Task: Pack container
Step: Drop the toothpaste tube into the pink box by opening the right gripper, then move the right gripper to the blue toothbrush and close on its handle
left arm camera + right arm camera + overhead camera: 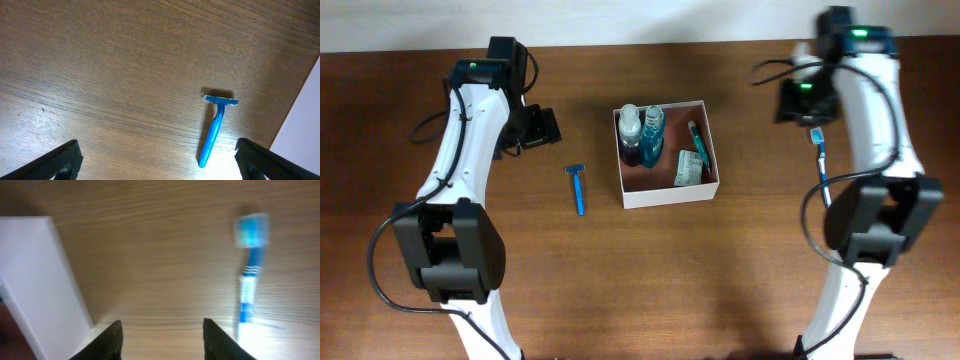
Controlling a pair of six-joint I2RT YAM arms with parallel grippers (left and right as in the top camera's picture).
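Note:
The container (pixel 671 193) is a square white-walled box at the table's middle, holding two bottles (pixel 640 135), a green-and-white carton (pixel 688 168) and a green item. A blue razor (pixel 578 187) lies on the table to its left and shows in the left wrist view (pixel 215 127). A blue toothbrush (pixel 820 160) lies to its right and shows blurred in the right wrist view (pixel 248 280). My left gripper (pixel 541 128) (pixel 160 165) is open and empty, above the table left of the razor. My right gripper (pixel 800 103) (pixel 162 340) is open and empty, between container and toothbrush.
The container's white wall shows at the right edge of the left wrist view (pixel 310 125) and at the left of the right wrist view (pixel 40 270). Both arm bases stand at the table's front, left and right. The table is dark wood.

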